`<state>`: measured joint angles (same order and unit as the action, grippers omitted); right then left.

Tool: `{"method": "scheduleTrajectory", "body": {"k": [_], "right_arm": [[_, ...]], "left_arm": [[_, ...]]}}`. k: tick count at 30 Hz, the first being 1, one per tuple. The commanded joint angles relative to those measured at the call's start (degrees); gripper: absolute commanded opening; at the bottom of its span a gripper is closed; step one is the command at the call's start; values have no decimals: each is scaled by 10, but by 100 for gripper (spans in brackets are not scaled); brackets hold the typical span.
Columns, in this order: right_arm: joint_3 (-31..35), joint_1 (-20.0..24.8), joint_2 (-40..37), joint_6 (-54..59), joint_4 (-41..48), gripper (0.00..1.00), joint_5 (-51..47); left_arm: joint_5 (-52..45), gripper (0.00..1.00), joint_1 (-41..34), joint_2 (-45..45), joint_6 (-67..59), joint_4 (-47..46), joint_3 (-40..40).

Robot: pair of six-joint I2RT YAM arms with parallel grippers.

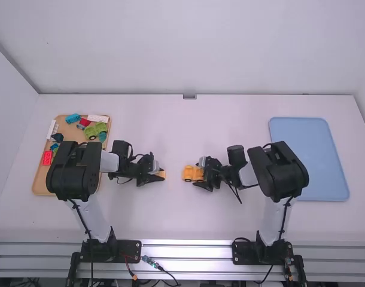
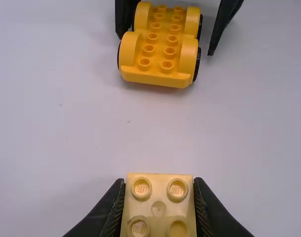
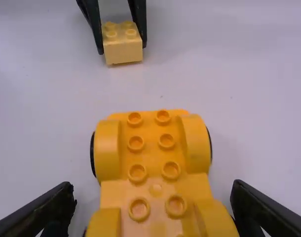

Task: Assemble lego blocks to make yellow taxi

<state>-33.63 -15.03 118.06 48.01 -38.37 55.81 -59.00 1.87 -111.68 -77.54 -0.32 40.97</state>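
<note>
- Yellow wheeled vehicle base sits upright on the white table, studs up, near the middle and just right of the left gripper in the high view.
- It has two rows of studs between rounded fenders, with black wheels at the sides.
- The right gripper has its fingers spread wide, one to either side of the base's rear part.
- A pale yellow two-by-two block is in the left gripper, its fingers closed against two opposite sides; the studs face up.
- Block and base are apart, with bare tabletop between them.
- A wooden tray lies at the left, partly under the left arm.
- In it are a red block, a green wheeled piece, a light blue piece and a white block, among others.
- A light blue tray lies at the right, beside the right arm.
</note>
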Motion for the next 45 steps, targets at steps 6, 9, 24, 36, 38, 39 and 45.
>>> {"method": "scheduleTrajectory", "body": {"k": [6,9,24,36,38,39,45], "right_arm": [[-55,5,74,9,3,82,96],[-62,10,81,9,3,80,112],[-50,2,81,16,0,59,103],[-80,-26,81,-15,3,61,85],[-82,-26,81,-15,3,61,85],[-83,-26,81,-15,3,61,85],[-90,-27,81,-16,11,61,85]], "left_arm": [[-14,2,0,-4,2,-3,0],[-14,2,-1,-4,1,-3,0],[-37,2,-6,-4,49,-10,29],[1,2,-50,69,160,34,9],[1,2,-56,83,179,55,-2],[-2,2,-62,92,182,71,-11],[0,2,-94,103,181,104,-32]]}}
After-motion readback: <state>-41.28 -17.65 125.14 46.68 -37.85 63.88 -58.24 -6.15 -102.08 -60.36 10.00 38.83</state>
